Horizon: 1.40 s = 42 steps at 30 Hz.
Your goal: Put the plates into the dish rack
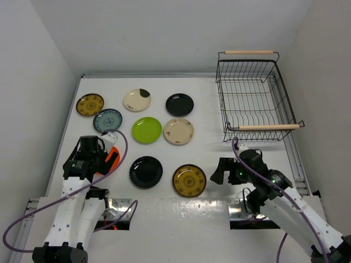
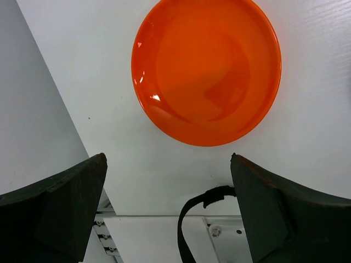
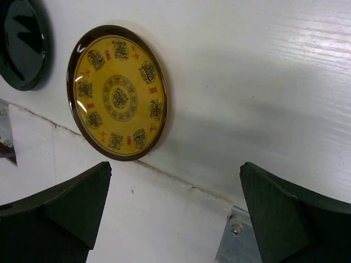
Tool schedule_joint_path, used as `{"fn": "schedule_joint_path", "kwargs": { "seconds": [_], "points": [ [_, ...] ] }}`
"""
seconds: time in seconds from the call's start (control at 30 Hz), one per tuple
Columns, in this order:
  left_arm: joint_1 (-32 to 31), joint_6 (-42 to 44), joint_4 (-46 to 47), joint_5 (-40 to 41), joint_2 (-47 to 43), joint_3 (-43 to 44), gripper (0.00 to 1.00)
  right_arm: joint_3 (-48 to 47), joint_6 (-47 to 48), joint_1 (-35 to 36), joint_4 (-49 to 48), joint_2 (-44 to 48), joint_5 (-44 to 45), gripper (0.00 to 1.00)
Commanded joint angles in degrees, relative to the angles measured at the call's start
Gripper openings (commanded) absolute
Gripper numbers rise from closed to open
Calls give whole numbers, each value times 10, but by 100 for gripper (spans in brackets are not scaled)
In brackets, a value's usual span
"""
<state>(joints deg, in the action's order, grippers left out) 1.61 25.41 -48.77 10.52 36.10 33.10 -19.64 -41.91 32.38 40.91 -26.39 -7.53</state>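
9 plates [image 1: 146, 130] on table [image 1: 211, 145], outside dish rack [image 1: 258, 127] | left gripper [image 2: 167, 164] spread by orange plate [image 2: 206, 71] | right gripper [image 3: 175, 170] spread

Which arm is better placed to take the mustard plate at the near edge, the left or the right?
Right, probably. The open right pincer sits beside that mustard plate, on the side of the dish rack. The left pincer, also open, is by the orange plate, with a black plate between.

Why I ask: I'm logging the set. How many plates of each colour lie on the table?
black plates: 2
mustard patterned plates: 2
cream plates: 2
blue-grey patterned plate: 1
lime green plate: 1
orange plate: 1
Total: 9
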Motion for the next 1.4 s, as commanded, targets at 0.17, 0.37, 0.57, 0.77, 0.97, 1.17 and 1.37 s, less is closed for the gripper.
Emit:
{"fn": "schedule_joint_path", "kwargs": {
  "seconds": [0.17,0.37,0.57,0.77,0.97,1.17,1.37],
  "points": [
    [7,10,-16,-48,26,85,100,-95,45,1,-161,17,-60,100],
    [7,-25,-120,-188,274,368,100,-416,288,12,-39,-275,-75,74],
    [13,-38,-101,-229,378,448,100,-572,376,85,142,-579,-8,100],
    [68,-69,-29,-212,393,381,100,-432,333,79,57,-626,21,100],
    [148,-134,96,-137,362,453,100,-348,295,78,-51,-656,-7,93],
    [168,-161,148,-105,371,432,100,-256,249,70,-156,-695,-83,75],
    [178,-172,148,-111,383,384,97,-229,225,67,-188,-700,-115,38]
  ]
}}
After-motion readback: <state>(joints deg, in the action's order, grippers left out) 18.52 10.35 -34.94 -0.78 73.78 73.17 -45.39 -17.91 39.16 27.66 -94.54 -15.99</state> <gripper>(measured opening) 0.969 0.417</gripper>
